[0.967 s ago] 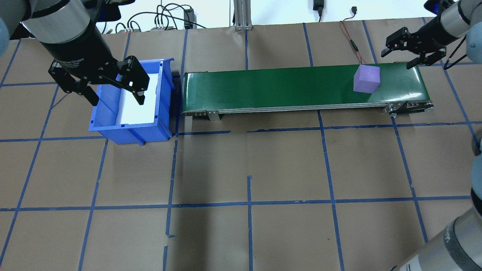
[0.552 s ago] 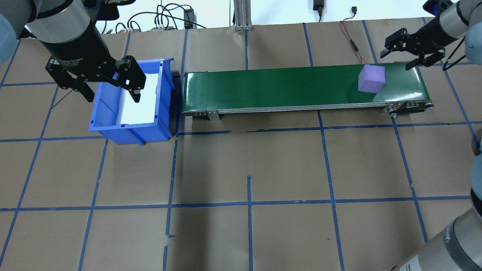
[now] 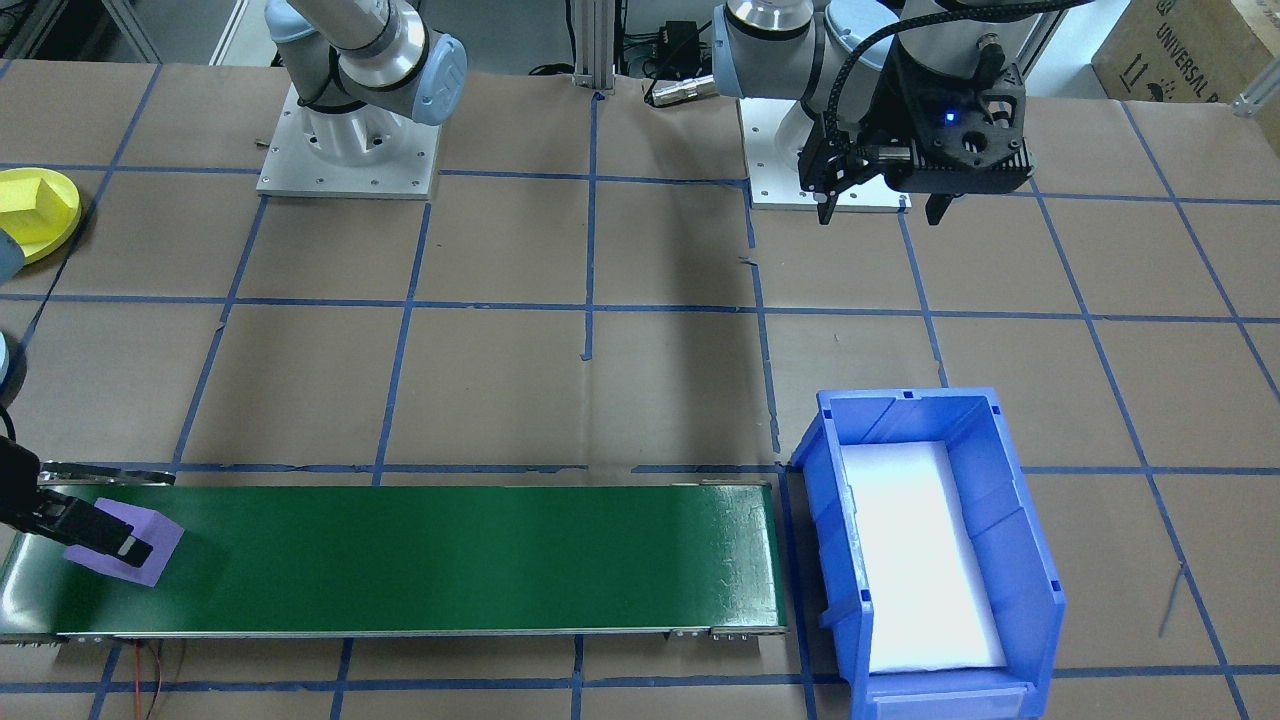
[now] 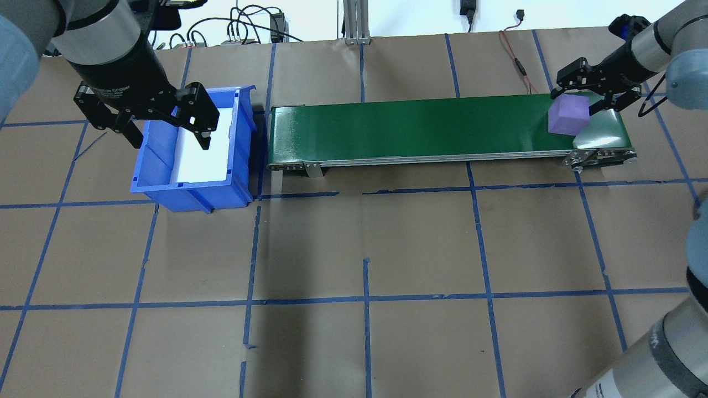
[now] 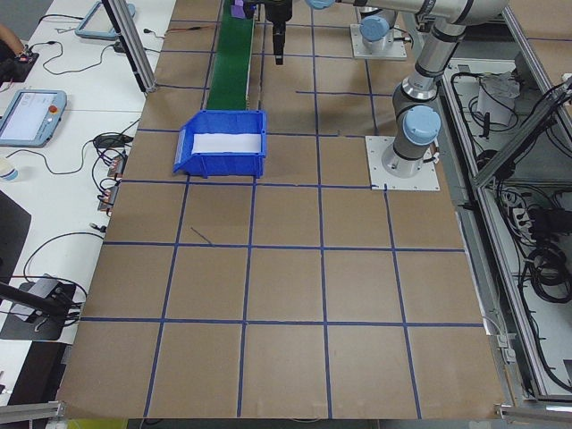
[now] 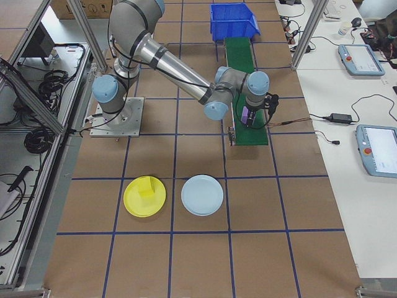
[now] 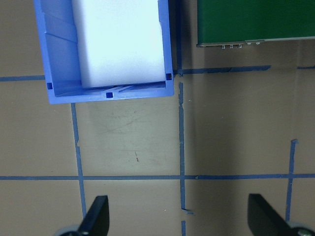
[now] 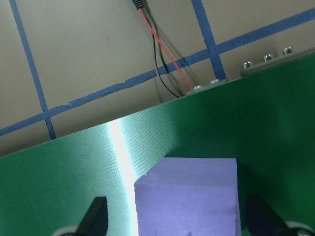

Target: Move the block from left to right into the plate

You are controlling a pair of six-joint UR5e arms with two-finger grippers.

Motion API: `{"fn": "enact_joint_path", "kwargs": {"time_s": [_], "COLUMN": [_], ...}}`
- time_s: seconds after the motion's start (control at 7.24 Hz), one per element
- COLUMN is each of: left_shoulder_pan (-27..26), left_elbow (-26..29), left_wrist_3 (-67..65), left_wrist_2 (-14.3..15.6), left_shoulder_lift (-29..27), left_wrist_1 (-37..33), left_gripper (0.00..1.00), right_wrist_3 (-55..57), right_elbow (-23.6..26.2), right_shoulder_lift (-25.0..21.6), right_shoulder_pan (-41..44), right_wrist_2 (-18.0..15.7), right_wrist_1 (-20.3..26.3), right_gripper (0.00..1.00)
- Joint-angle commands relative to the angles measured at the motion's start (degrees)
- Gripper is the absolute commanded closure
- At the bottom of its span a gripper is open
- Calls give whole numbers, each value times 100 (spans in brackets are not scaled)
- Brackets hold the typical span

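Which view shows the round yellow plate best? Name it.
Exterior right: the round yellow plate shows whole, a yellow block on it, beside a pale blue plate. Exterior front-facing cuts the yellow plate off at its left edge; other views miss it.

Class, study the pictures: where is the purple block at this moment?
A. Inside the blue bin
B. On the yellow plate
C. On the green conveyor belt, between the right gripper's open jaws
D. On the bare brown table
C. The purple block sits on the green conveyor belt, with the right gripper straddling it, jaws apart on either side.
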Motion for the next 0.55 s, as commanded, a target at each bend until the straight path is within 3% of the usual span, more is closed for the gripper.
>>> {"fn": "enact_joint_path", "kwargs": {"time_s": [0.0,0.14,0.28,0.41], "left_shoulder_pan": [-18,-18,-18,-18], "left_elbow": [1,-7,-25,-68], "left_wrist_3": [14,31,40,32], "left_wrist_2": [-8,-8,-8,-8], "left_shoulder_lift": [-32,-32,-24,-24], "left_wrist_1": [-3,-3,-11,-3], "left_gripper": [0,0,0,0], "right_wrist_3": [-200,-297,-429,-682], "right_elbow": [47,39,21,56], "right_shoulder_lift": [192,185,124,-112], "right_shoulder_pan": [-4,-4,-4,-13], "right_wrist_2": [-434,-838,-912,-930], "right_wrist_1": [-121,-200,-192,-166], "right_gripper": [3,21,44,59]}}
